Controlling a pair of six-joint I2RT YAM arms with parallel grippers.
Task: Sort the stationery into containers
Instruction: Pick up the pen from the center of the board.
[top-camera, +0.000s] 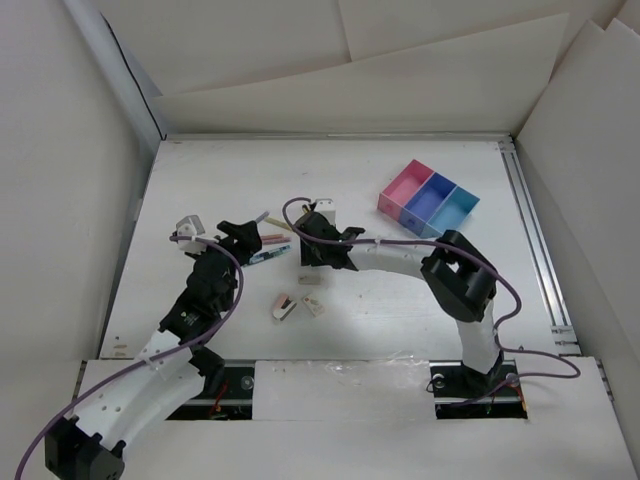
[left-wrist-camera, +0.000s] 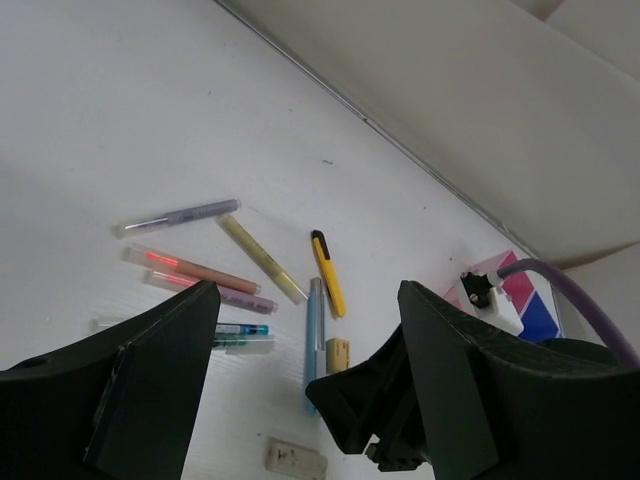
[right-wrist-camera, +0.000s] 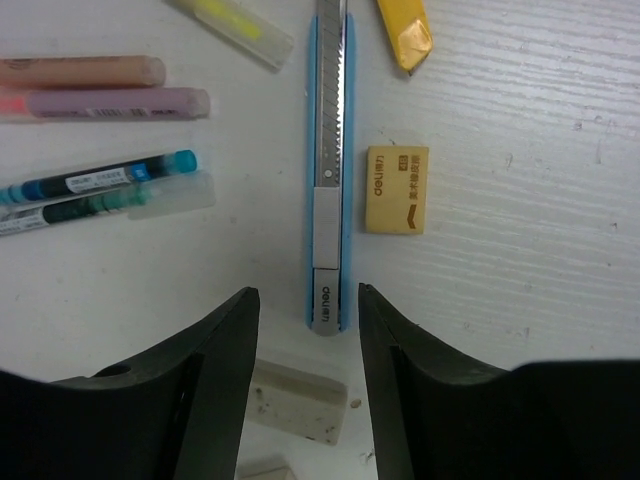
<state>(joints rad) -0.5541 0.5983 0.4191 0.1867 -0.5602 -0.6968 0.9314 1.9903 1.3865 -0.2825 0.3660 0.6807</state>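
Note:
The stationery lies in a loose cluster at mid-table. In the right wrist view a blue-and-silver utility knife (right-wrist-camera: 328, 150) lies lengthwise, with a tan eraser (right-wrist-camera: 397, 189) to its right, a yellow-black cutter (right-wrist-camera: 405, 25), teal pens (right-wrist-camera: 100, 182), a pink pen (right-wrist-camera: 110, 103) and an orange pen (right-wrist-camera: 85, 70). My right gripper (right-wrist-camera: 307, 298) is open, its jaws just short of the knife's near end and empty. My left gripper (left-wrist-camera: 308, 292) is open and empty above the pens. The joined pink, purple-blue and light blue containers (top-camera: 430, 200) stand at the back right.
A white eraser (right-wrist-camera: 298, 400) lies under the right gripper, and one more eraser and a small pink-and-white stapler lie nearer the front. A grey-purple pen (left-wrist-camera: 180, 215) and a yellow highlighter (left-wrist-camera: 262, 258) lie at the cluster's far side. White walls enclose the table (top-camera: 200, 190).

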